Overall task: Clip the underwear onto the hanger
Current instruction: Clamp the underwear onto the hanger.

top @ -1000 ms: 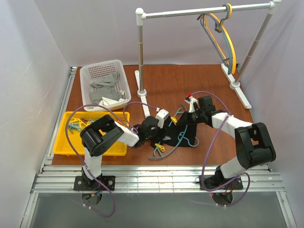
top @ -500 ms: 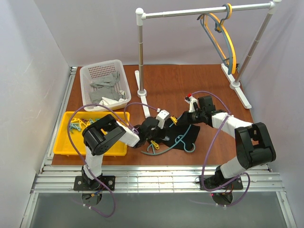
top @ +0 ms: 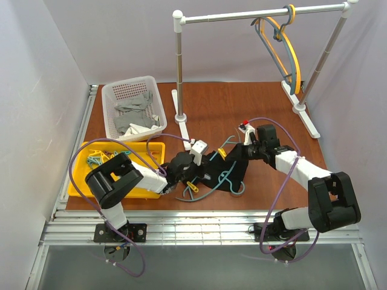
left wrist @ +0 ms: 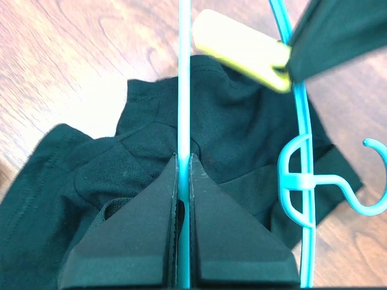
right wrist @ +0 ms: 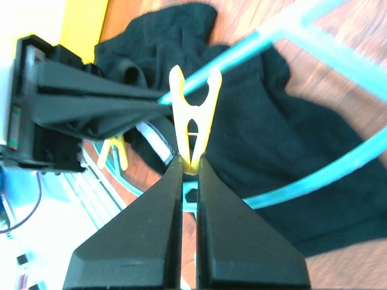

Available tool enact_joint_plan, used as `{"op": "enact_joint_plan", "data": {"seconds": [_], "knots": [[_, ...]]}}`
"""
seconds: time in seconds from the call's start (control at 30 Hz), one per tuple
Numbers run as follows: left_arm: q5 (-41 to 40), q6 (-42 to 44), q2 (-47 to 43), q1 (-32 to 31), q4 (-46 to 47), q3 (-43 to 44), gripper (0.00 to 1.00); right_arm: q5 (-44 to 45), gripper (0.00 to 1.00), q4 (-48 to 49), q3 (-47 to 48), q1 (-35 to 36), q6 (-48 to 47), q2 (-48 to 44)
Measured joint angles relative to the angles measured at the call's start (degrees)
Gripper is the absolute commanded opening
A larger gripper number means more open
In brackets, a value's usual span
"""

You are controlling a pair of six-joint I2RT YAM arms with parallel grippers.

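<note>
The black underwear [top: 225, 170] lies crumpled mid-table with the teal hanger [top: 228, 176] across it. My left gripper [top: 188, 170] is shut on the hanger's straight bar [left wrist: 183, 90], which runs between the jaws over the underwear [left wrist: 242, 133]. My right gripper [top: 233, 152] is shut on a yellow clip [top: 222, 153] at the garment's far edge; that clip [right wrist: 192, 121] sits against the hanger [right wrist: 314, 184] above the underwear [right wrist: 272, 121]. A second yellow clip [top: 192, 186] sits on the hanger near the left gripper.
A white basket [top: 115, 92] of grey cloths stands at the back left. In front of it a yellow tray [top: 81, 188] holds clips. The rail stand [top: 179, 78] at the back carries a yellow and a grey-blue hanger [top: 283, 51].
My left gripper has shut on the hanger's bar and drawn back to the left, dragging hanger and underwear with it. The right gripper stayed about where it was, still holding the clip.
</note>
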Motion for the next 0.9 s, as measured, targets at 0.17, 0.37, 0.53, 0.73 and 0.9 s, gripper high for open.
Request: {"op": "enact_joint_plan", "data": {"seconds": [0.17, 0.37, 0.53, 0.73, 0.9], "knots": [[-1.18, -0.74, -1.92, -0.24, 0.98, -0.68, 0.0, -1.73, 0.01, 1.33, -4.79, 0.31, 2.43, -0.85], [-1.64, -1.25, -4.04, -0.35, 2.19, -2.91, 0.0, -3.3, 0.01, 3.21, -6.16, 0.39, 3.78, -1.84], [-1.7, -1.38, -4.66, -0.35, 2.19, -3.08, 0.0, -6.51, 0.01, 8.48, -6.25, 0.39, 5.9, -1.86], [-1.73, -1.46, -5.97, -0.46, 2.64, -4.46, 0.0, -7.69, 0.01, 10.93, -6.25, 0.39, 6.54, -1.88], [-1.77, -1.64, -6.86, -0.59, 3.43, -5.53, 0.0, -7.65, 0.01, 11.28, -6.23, 0.39, 6.56, -1.49]]}}
